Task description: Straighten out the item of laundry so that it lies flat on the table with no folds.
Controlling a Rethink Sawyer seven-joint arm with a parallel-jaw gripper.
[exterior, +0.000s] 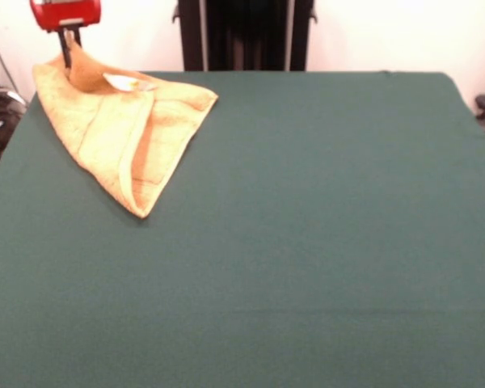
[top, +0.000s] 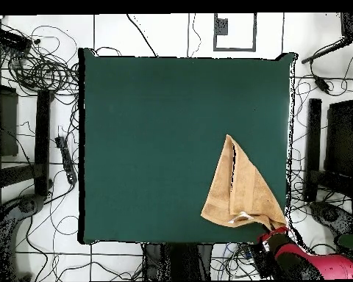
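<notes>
Pinching one corner of the towel (exterior: 125, 133), the jaws of the gripper (exterior: 67, 55) hold it raised at the worktop's (exterior: 307, 242) far corner. Remaining cloth lies folded into a triangle, white label (exterior: 128, 82) uppermost.

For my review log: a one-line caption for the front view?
Sawyer gripper lifts a corner of the folded orange-tan towel on the green table.
</notes>
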